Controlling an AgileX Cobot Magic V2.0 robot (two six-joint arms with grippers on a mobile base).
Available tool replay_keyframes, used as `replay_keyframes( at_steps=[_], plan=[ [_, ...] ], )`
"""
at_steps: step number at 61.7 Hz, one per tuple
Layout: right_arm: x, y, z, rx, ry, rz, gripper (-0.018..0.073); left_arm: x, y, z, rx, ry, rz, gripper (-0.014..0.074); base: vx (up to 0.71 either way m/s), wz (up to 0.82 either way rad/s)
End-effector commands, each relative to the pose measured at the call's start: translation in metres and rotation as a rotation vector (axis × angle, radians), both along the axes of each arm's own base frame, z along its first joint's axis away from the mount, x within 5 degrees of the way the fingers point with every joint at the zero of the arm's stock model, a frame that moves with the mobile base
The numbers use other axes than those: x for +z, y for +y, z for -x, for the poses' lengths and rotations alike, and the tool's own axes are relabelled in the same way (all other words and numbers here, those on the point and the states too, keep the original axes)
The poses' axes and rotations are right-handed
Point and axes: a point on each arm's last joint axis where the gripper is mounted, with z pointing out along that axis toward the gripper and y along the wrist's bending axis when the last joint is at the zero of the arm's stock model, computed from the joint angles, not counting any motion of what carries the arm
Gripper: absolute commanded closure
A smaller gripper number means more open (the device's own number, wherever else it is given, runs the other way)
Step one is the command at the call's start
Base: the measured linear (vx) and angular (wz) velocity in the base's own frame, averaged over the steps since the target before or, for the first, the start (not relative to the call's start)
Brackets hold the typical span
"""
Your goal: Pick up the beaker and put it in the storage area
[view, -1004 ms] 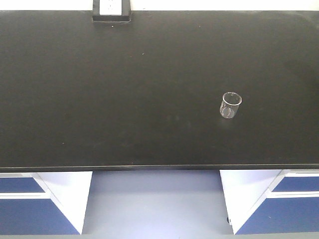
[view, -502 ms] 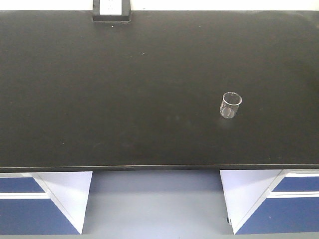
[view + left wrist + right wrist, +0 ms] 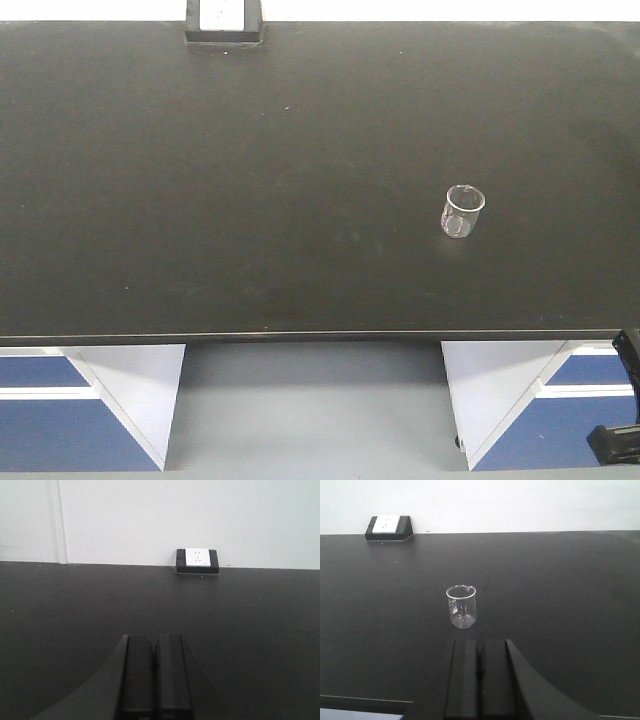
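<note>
Beaker (image 3: 463, 211) upright on black benchtop (image 3: 250, 180), right of centre, well apart from socket box (image 3: 223, 20) at back edge. Right gripper (image 3: 480, 672) fingers pressed together, empty, well away from beaker, not touching. Left gripper (image 3: 156, 672) likewise closed, empty.

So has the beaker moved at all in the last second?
No. In the front view the beaker stands upright at the same spot on the black benchtop, the same way off from the socket box as before.
</note>
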Motion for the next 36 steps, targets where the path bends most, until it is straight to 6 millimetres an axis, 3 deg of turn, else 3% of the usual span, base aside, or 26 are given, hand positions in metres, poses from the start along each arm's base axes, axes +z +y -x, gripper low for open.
replay_keyframes(
  at_steps=[1,36],
  plan=[
    [0.0056,0.0,-0.0002,0.001,-0.092,0.001,0.0563,0.0012,-0.0016,0.0005,-0.02,-0.08,0.01,0.0605,0.0,0.0],
    [0.0057,0.0,-0.0002,0.001,-0.092,0.001,0.0563,0.0012,-0.0016,0.0005,-0.02,-0.08,0.01,0.0605,0.0,0.0]
  ],
)
